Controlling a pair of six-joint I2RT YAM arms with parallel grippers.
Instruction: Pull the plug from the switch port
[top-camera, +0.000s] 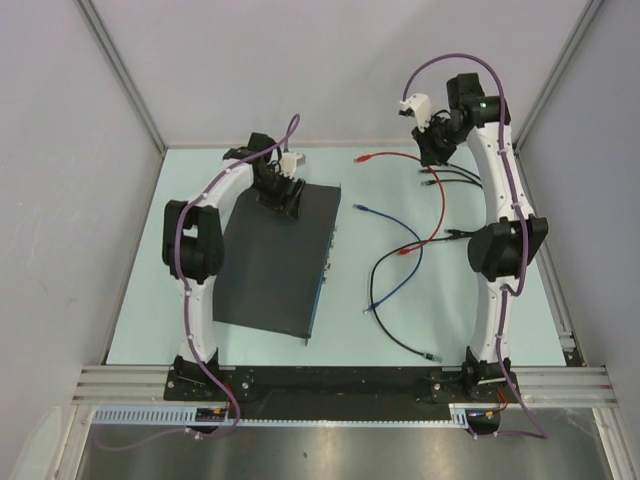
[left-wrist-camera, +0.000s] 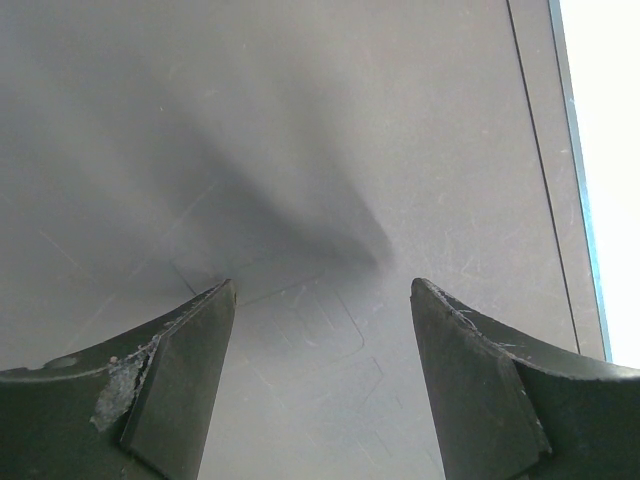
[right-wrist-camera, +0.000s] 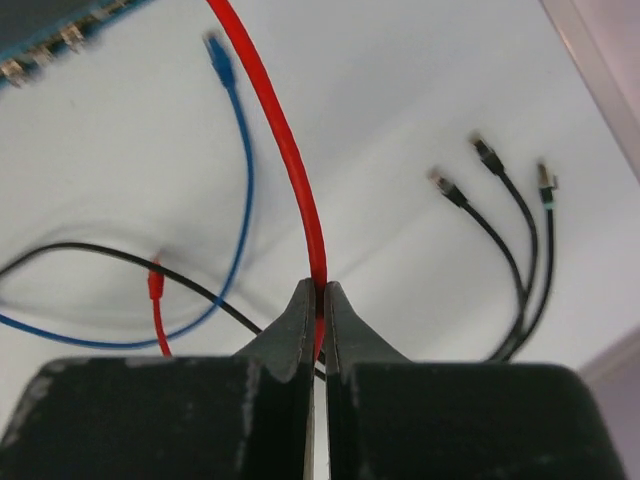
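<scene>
The switch (top-camera: 270, 265) is a flat black box lying left of centre, its blue-grey socket face (top-camera: 327, 255) turned right. A corner of that face shows in the right wrist view (right-wrist-camera: 50, 25). My left gripper (top-camera: 281, 198) stands open over the far end of the switch top (left-wrist-camera: 300, 150), nothing between its fingers (left-wrist-camera: 190, 340). My right gripper (top-camera: 432, 150) is at the far right, shut on a red cable (right-wrist-camera: 290, 150) pinched at its fingertips (right-wrist-camera: 321, 290). One red plug (top-camera: 362, 158) hangs in the air apart from the switch. The other red end (right-wrist-camera: 155, 285) lies by a black cable.
A blue cable (top-camera: 405, 270) with a loose plug (right-wrist-camera: 213, 45) curves between switch and right arm. A long black cable (top-camera: 385, 320) loops toward the near edge. Three black plugs (right-wrist-camera: 490, 165) lie at the far right. Walls close the table's far, left and right sides.
</scene>
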